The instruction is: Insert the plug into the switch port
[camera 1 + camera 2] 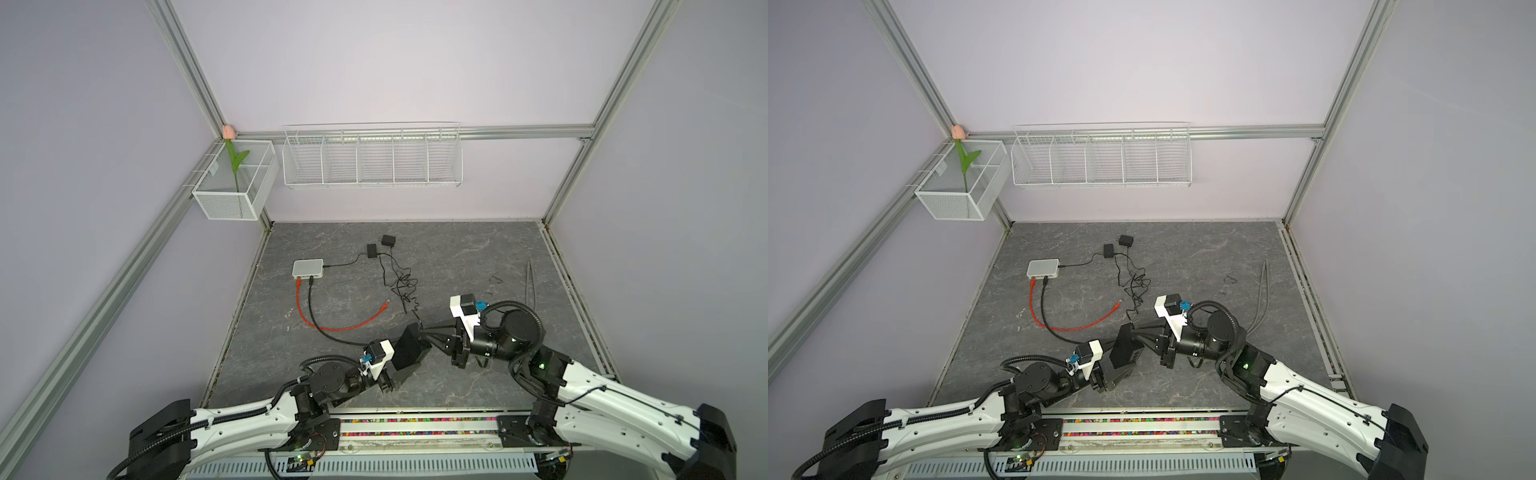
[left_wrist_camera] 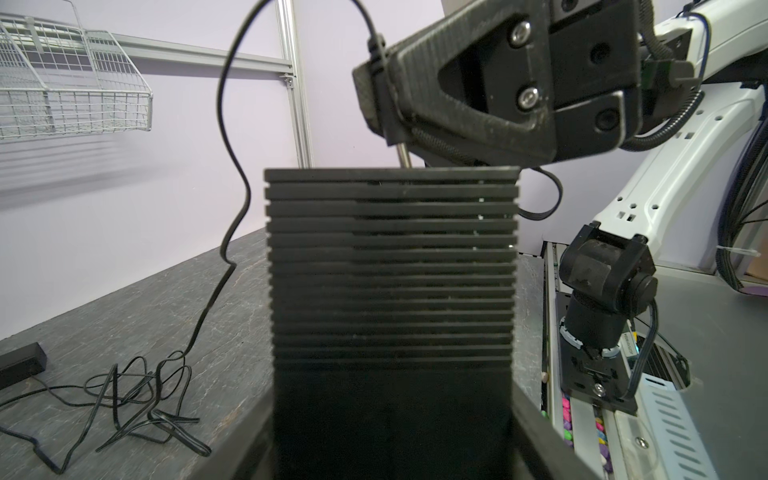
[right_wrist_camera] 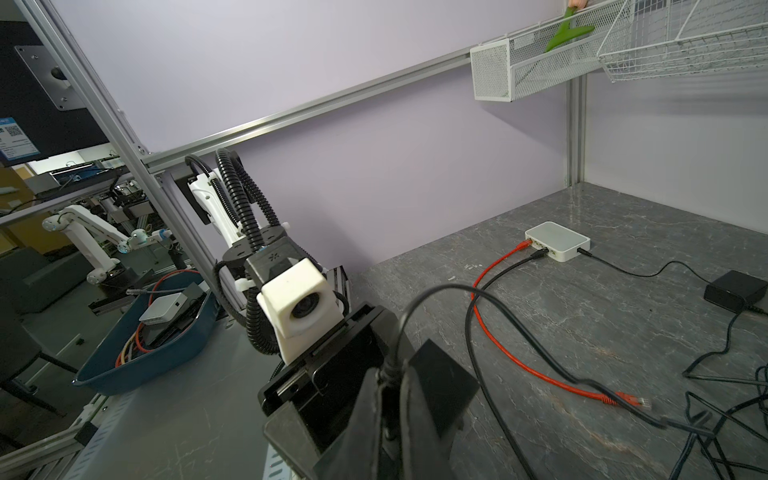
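1. Left gripper (image 1: 400, 369) – near centre of the grey marbled tabletop (image 1: 457, 257), clamped on the lower end of a black ribbed plastic box (image 1: 411, 345). The box is held tilted off the surface, its free end pointing far and right. In the left wrist view its slotted face (image 2: 390, 266) fills the middle. No port shows in any view.

2. Right gripper (image 1: 428, 332) – reaches leftward to the box's far end, fingers pressed together on a black barrel plug with a bare metal pin (image 2: 380, 79). The pin sits just at the box's top edge. Whether it touches cannot be told.

3. Thin black cord (image 2: 232, 174) – rises from the plug and drops to a loose tangle (image 1: 401, 286) on the table, far of both grippers.

4. Two small black power adapters (image 1: 388, 240) – far centre, beside each other.

5. White flat rectangular switch box (image 1: 307, 268) – far left, well apart from the grippers. A red patch cable (image 1: 332, 328) and a black cable (image 1: 311, 307) are plugged into its near face. The red cable's free end lies near the tangle.

6. White wire rack (image 1: 374, 162) and white mesh basket (image 1: 232, 199) – mounted on the far wall and the left wall respectively, the basket holding an artificial pink tulip (image 1: 228, 132).
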You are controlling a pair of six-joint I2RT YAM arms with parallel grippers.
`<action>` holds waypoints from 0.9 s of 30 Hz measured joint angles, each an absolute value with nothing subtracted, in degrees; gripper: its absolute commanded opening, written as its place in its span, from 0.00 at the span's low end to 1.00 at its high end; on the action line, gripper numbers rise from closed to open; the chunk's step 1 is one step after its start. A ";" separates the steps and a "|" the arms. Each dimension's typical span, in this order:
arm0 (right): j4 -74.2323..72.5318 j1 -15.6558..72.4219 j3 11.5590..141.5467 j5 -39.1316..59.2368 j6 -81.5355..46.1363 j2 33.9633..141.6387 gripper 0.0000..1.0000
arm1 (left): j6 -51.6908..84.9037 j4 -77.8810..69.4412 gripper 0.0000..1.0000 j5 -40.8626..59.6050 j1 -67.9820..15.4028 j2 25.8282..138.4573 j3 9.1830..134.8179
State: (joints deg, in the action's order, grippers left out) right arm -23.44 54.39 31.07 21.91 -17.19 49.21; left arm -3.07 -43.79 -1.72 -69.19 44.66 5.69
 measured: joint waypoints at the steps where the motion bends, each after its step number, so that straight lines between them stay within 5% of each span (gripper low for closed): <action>1: -23.75 54.52 31.03 21.91 -17.34 49.32 0.08 | -3.01 -44.31 0.00 -1.72 -69.19 44.56 5.37; 27: -36.91 58.74 30.00 21.89 -18.92 55.40 0.09 | 0.47 -43.55 0.00 -0.38 -69.19 32.18 0.60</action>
State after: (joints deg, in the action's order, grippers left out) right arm -36.91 58.74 30.00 21.89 -18.92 55.40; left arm 0.47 -43.55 -0.38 -69.19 32.18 0.60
